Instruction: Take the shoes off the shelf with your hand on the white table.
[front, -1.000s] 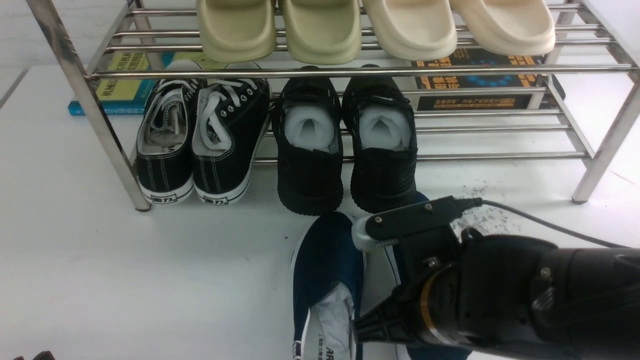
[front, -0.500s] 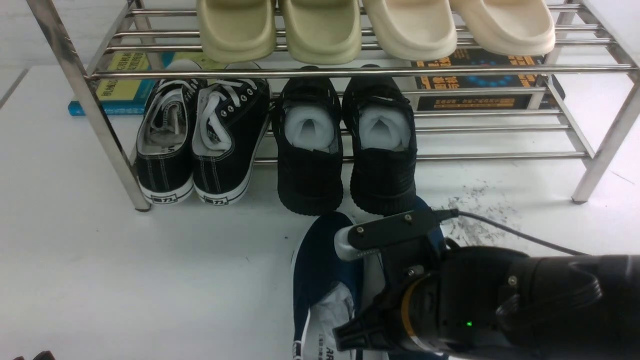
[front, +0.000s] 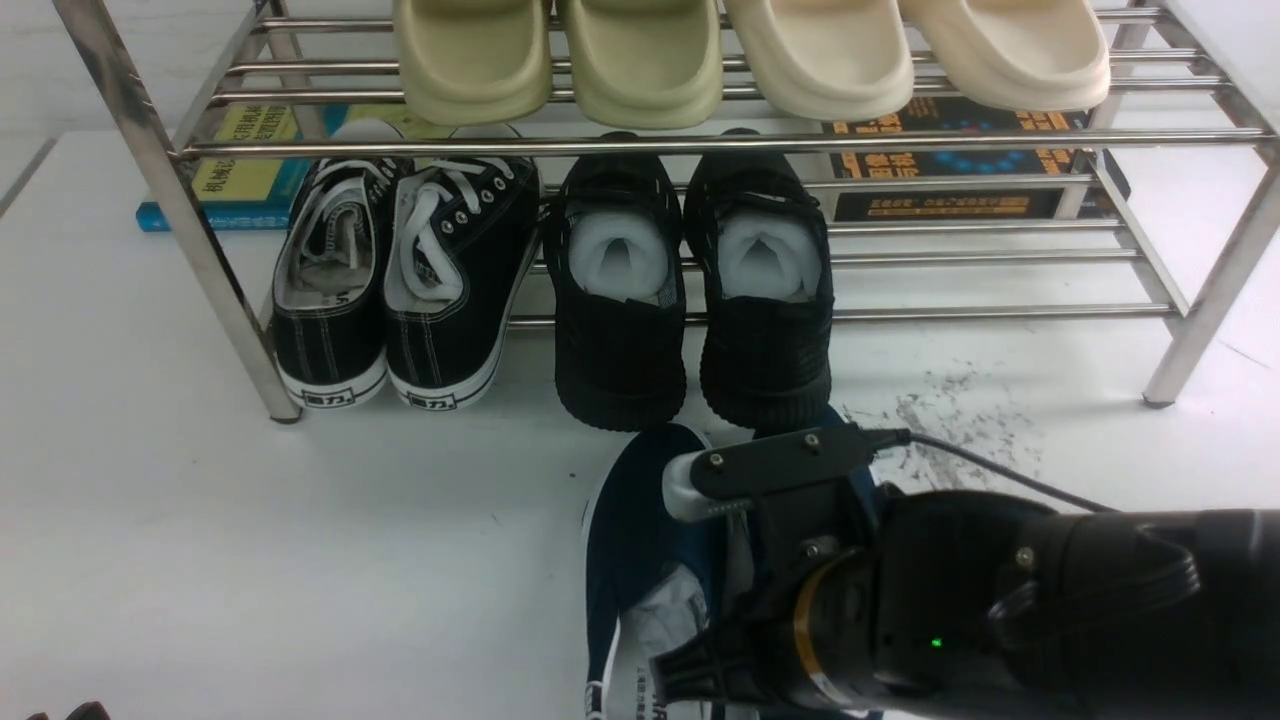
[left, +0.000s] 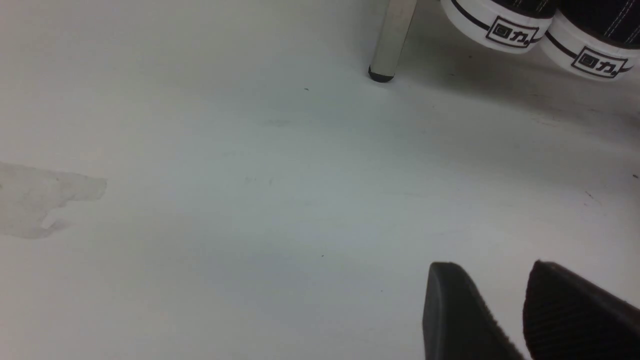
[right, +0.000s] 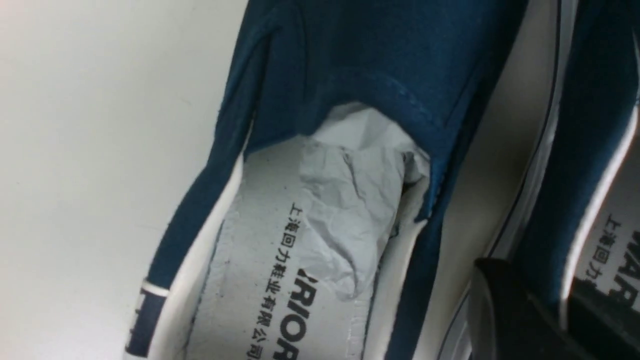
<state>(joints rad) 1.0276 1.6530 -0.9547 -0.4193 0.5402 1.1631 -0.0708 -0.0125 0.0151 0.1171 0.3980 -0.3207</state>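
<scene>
Shoes (front: 640, 510) are off the shelf (front: 1000, 140) and flat on the table (front: 300, 560). Their toes are just beside the heels of the black pair (front: 690, 300); I can't tell if they touch. Black pair and lace-ups (front: 400, 290) hang heels-out past the lower front bar; slides (front: 750, 50) overhang the top one. Open table runs wide to the left of the shoes. To the right are scuffs (front: 950, 420), then the right leg (front: 1215, 300). My right arm (front: 1000, 610) covers most of the right-hand shoe, cable (front: 1000, 468) trailing right.

Against a second ago:
- Arm sits further left and nearer me, green light (front: 936, 642) now showing.
- Right-hand toe has slid slightly back from the black pair.
- Left-hand shoe unmoved.

Front view hides the right fingers. Right wrist view shows the right gripper (right: 555, 305) nearly closed, pinching the right-hand shoe's inner side wall, one finger outside and one on the lining. Left wrist view shows the left gripper (left: 510, 300), slightly parted and empty over the table, with the left leg (left: 392, 37) ahead.
</scene>
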